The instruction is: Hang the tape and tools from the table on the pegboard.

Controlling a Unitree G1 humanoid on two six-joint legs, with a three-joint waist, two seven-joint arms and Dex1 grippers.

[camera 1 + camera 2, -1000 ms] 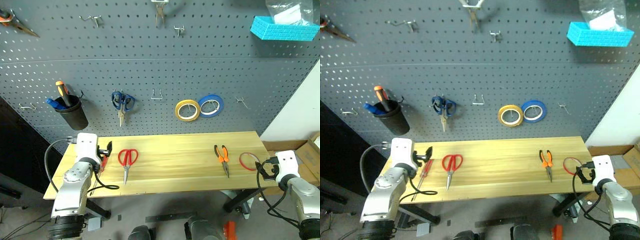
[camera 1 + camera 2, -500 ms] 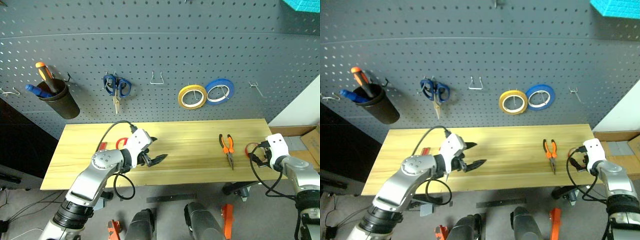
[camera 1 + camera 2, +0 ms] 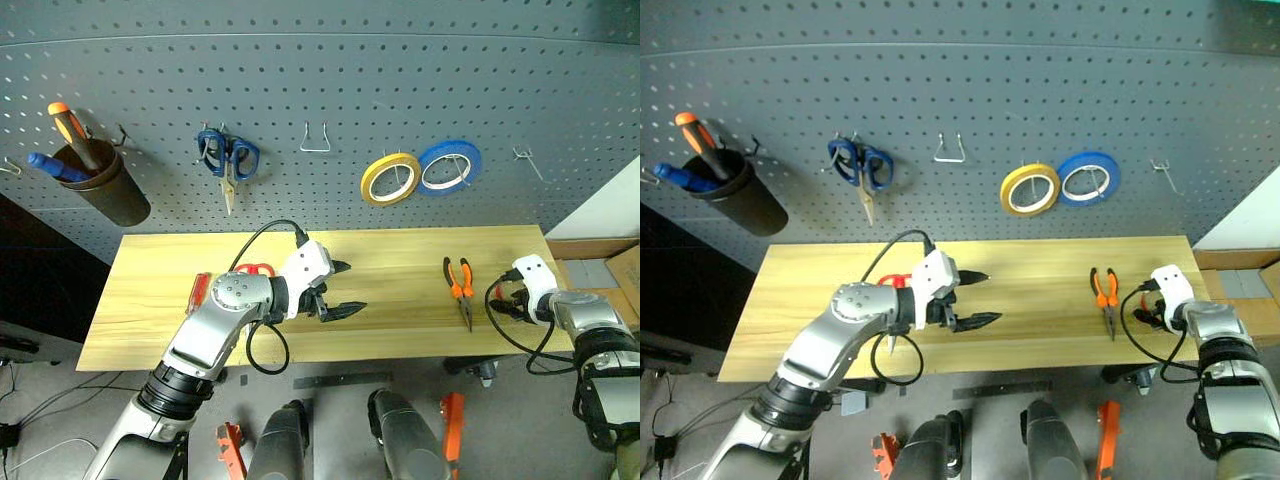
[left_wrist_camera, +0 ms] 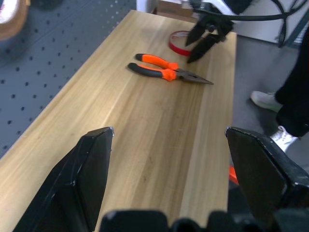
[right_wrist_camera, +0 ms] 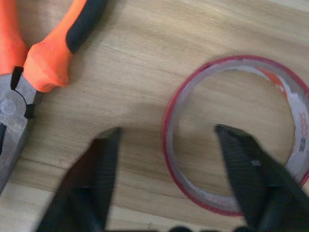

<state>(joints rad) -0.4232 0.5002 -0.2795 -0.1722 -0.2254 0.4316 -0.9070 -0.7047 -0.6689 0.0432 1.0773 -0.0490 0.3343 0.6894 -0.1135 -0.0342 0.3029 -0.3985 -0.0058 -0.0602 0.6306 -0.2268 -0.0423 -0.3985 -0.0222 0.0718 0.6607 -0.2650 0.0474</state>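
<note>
**Red tape ring straddled at the table's right end**

The thin red ring of tape point(image 5: 236, 135), see-through in the middle, is seen flat on the light wooden tabletop point(image 3: 400, 255) at the right edge of the head views, just beside the orange-and-black-handled pliers point(image 3: 460, 285). It is judged light, somewhat flexible and easily slid on the smooth wood; a hold across its narrow wall, one finger inside the hole and one outside, is judged best.

In the right wrist view the right gripper point(image 5: 174, 179) is seen spread, one finger set outside the ring's rim and the other over its hollow; contact cannot be told.

The left gripper point(image 3: 345, 290) is held wide apart and empty above the table's middle, well apart from the tape. The dark grey perforated pegboard point(image 3: 300, 70) fills the upper frame.
</note>
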